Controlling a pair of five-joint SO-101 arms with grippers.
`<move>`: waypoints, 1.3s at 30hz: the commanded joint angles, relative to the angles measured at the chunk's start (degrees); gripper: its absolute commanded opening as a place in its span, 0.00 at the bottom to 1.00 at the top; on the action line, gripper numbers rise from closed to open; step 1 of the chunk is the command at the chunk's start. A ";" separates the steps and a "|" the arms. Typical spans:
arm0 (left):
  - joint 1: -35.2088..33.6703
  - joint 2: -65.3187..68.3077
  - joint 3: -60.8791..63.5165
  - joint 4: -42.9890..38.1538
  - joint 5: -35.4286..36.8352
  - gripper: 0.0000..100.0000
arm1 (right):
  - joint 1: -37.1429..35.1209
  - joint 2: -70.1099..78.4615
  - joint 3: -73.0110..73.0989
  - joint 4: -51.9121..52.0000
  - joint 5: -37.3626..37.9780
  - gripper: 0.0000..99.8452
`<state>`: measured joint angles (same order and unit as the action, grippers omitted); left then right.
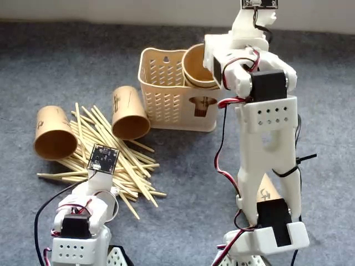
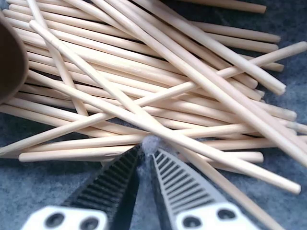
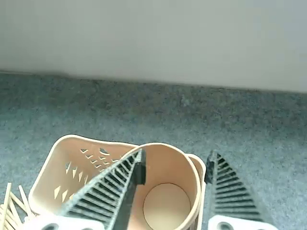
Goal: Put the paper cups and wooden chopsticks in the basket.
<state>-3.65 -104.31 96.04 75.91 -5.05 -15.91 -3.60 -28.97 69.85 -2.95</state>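
Grey carpet (image 1: 66,61) under pale wooden chopsticks (image 1: 130,158), tan paper cups (image 1: 54,133), slotted basket (image 1: 166,105).

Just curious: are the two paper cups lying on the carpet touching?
Apart. High view shows chopsticks and carpet between the cup beside the basket and the farther cup.

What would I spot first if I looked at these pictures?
Probably the big messy pile of pale wooden chopsticks on the grey carpet, with two brown paper cups lying on their sides beside it. Next, the white robot arm's right hand, held open over another brown paper cup that stands in the beige slotted plastic basket.
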 commanded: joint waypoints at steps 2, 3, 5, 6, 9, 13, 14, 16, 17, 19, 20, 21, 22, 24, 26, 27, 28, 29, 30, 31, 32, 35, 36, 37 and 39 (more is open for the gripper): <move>0.92 -0.84 1.10 0.18 -0.44 0.02 | -0.66 -0.40 -0.22 -1.54 0.79 0.21; 0.92 -0.84 1.10 0.18 -0.44 0.02 | -0.66 -0.66 -0.22 -1.36 0.79 0.21; 0.92 -0.84 1.10 0.18 -0.44 0.02 | -0.66 -0.92 -0.31 0.31 0.79 0.21; 0.92 -0.84 1.10 0.18 -0.44 0.02 | -0.66 -0.92 -0.48 2.24 0.88 0.21; 0.92 -0.84 1.10 0.18 -0.44 0.02 | -0.40 -0.92 -0.75 9.45 0.88 0.21; 0.92 -0.84 1.10 0.18 -0.44 0.02 | -0.22 -0.92 -0.75 15.96 0.88 0.21; 0.92 -0.84 1.10 0.18 -0.44 0.02 | -0.22 -0.92 -0.75 17.63 0.70 0.21; 0.92 -0.84 1.10 0.18 -0.44 0.02 | -0.22 -0.92 -0.75 21.67 0.62 0.21; 0.92 -0.84 1.10 0.18 -0.44 0.02 | -0.22 -1.01 -0.84 23.69 0.62 0.21; 0.92 -0.84 1.10 0.18 -0.44 0.02 | -0.22 -2.24 -0.84 26.95 0.62 0.21; 0.92 -0.84 1.10 0.18 -0.44 0.02 | -0.13 -3.47 -0.84 27.91 0.62 0.21; 0.92 -0.84 1.10 0.18 -0.44 0.02 | -0.04 -4.79 -0.40 28.88 0.62 0.21; 0.92 -0.84 1.10 0.18 -0.44 0.02 | 0.57 -6.29 -0.40 29.49 0.62 0.21; 0.92 -0.84 1.10 0.18 -0.44 0.02 | 2.24 -9.36 -0.13 30.64 0.53 0.21; 0.92 -0.84 1.10 0.18 -0.44 0.02 | 3.56 -12.09 1.01 31.16 0.53 0.21; 0.92 -0.84 1.10 0.18 -0.44 0.02 | 4.62 -13.67 3.21 31.08 0.53 0.21; 0.92 -0.84 1.10 0.18 -0.44 0.02 | 5.58 -15.16 5.41 31.08 0.53 0.21; 0.92 -0.84 1.10 0.18 -0.44 0.02 | 6.11 -16.84 7.69 31.08 0.53 0.21; 0.92 -0.84 1.10 0.18 -0.44 0.02 | 6.29 -18.51 10.51 31.08 0.53 0.21; 0.92 -0.84 1.10 0.18 -0.44 0.02 | 6.46 -20.18 13.76 30.99 0.53 0.21; 0.92 -0.84 1.10 0.18 -0.44 0.02 | 6.81 -21.93 16.75 30.99 0.53 0.21; 0.92 -0.84 1.10 0.18 -0.44 0.02 | 7.52 -27.56 24.92 30.99 0.53 0.21; 0.92 -0.84 1.10 0.18 -0.44 0.02 | 7.60 -29.58 27.21 30.99 0.53 0.21; 0.92 -0.84 1.10 0.18 -0.44 0.02 | 7.78 -31.52 29.49 30.99 0.53 0.21; 0.92 -0.84 1.10 0.18 -0.44 0.02 | 9.54 -35.38 33.71 30.99 0.53 0.21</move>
<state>-3.65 -104.31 96.04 75.91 -5.05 -8.53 -32.97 0.13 100.09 -2.86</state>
